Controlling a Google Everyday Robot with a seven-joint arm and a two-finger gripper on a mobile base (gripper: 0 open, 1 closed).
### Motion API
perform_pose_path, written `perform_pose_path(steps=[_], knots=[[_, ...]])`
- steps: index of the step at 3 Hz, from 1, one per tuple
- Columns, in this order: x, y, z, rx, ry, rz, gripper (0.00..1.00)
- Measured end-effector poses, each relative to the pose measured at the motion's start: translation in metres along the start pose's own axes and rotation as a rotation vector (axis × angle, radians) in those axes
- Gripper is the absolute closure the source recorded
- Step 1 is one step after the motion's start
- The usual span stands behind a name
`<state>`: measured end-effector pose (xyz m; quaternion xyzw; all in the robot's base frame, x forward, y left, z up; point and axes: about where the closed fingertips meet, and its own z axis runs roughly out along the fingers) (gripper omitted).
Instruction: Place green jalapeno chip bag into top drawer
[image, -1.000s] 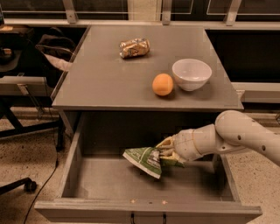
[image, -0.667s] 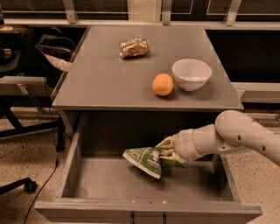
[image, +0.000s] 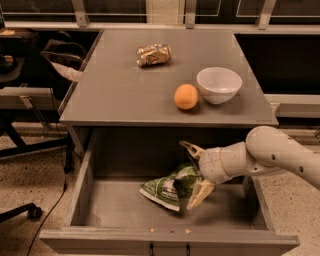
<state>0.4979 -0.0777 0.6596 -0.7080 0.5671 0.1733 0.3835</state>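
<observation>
The green jalapeno chip bag lies crumpled on the floor of the top drawer, near its middle, white end toward the front. The drawer is pulled out under the grey table, its front panel and small dark handle at the bottom edge. My gripper reaches into the drawer from the right, just right of the bag. Its fingers are spread wide, one finger above the bag and the other at the bag's right end. The bag rests on the drawer floor between and below them.
On the grey table top stand a crushed gold-brown can, an orange and a white bowl. A dark office chair and cables are at the left on the speckled floor.
The gripper was shut on the bag's right end; now its fingers have spread apart and the bag has settled onto the drawer floor.
</observation>
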Motion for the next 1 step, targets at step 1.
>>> perform_pose_path(steps=[1], knots=[[0.0000, 0.0000, 0.0000, 0.000, 0.000, 0.000, 0.00]])
